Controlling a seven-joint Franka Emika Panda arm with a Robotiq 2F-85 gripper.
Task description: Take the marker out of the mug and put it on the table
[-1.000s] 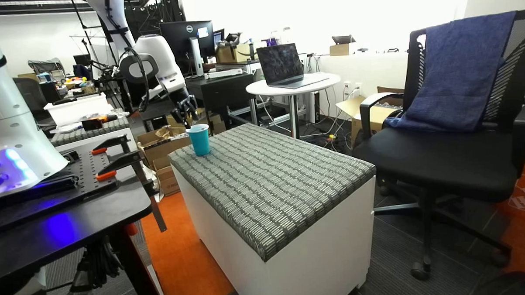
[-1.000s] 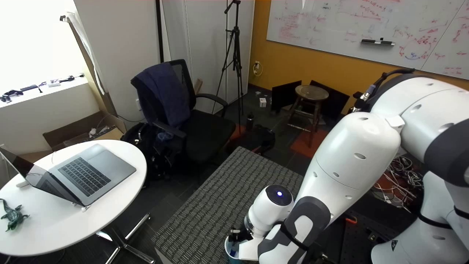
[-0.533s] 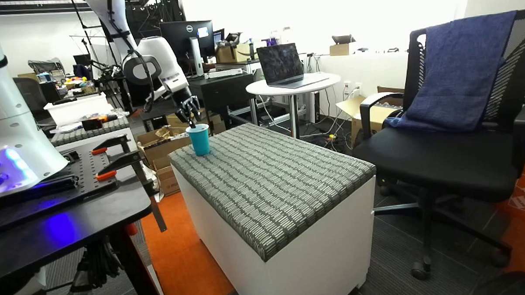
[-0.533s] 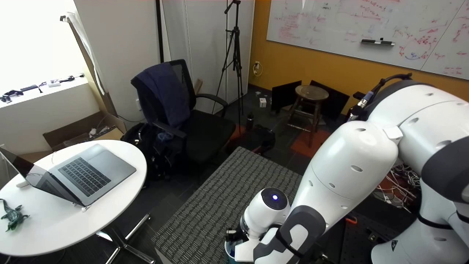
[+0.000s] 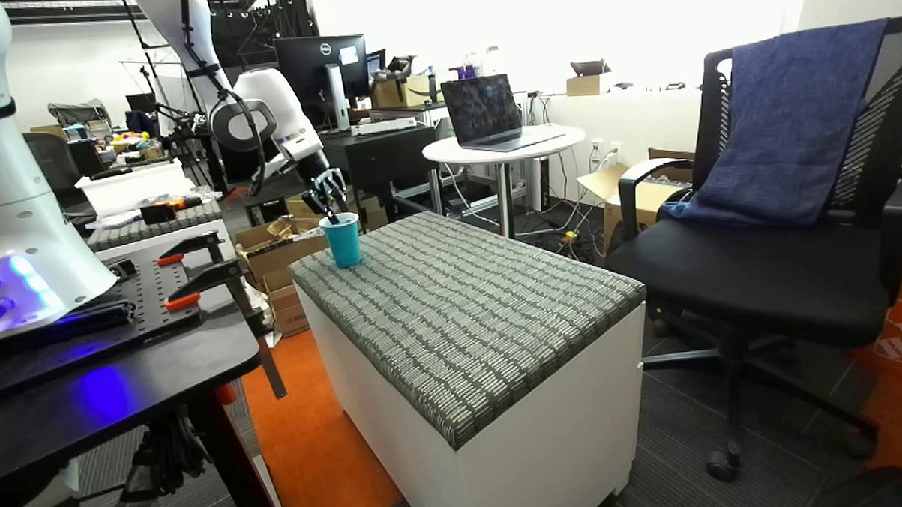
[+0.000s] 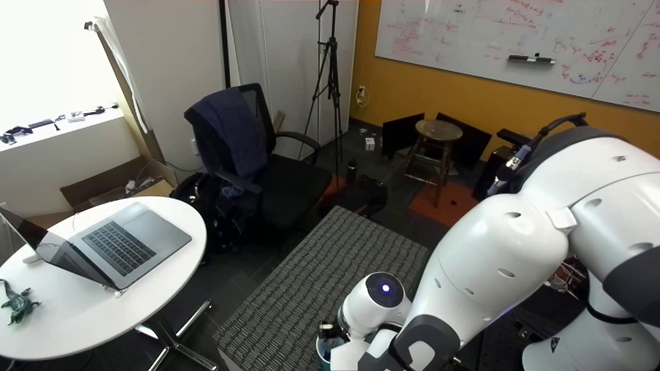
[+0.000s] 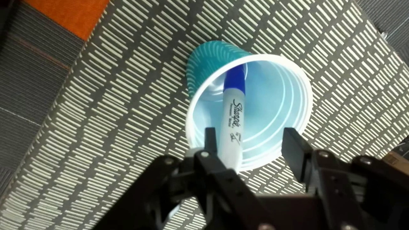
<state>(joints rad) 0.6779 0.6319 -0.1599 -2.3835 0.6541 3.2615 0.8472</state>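
Probably preparing the grasp, holding the gripper (image 7: 250, 141) at the mouth of the mug (image 7: 268, 105) with jaws well apart, gripping nothing, seemingly bracketing the marker (image 7: 234, 111) leaning inside, and likely calling next for centring, closing and lifting before laying it on the table (image 5: 468, 305).

Glare bleaches the window (image 5: 563, 17) in both exterior views; the wrist view's claw (image 7: 250, 140) is blurred.
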